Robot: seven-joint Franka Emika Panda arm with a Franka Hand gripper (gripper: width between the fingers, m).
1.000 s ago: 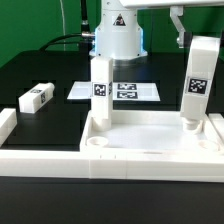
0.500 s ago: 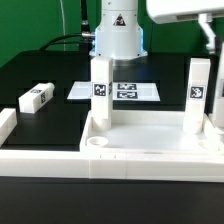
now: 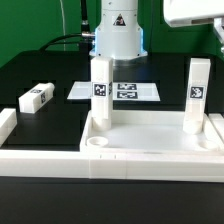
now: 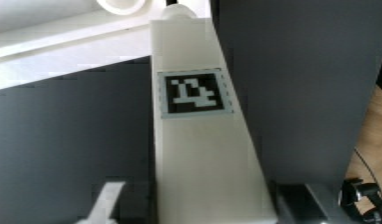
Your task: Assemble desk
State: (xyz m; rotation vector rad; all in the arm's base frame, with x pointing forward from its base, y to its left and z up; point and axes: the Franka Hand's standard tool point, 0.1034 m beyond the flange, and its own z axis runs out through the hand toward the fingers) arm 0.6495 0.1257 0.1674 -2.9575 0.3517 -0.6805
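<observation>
- The gripper (image 4: 202, 203) has its jaws closed on the leg (image 4: 206, 100) between them.
- The leg needs the grip: it is not seated in the desk top (image 3: 150, 158).

Exterior: mid-range, front-on, slightly above the desk (image 3: 150, 150). Wrist: very close, looking down onto the held leg, pointing to 12 o'clock.
</observation>
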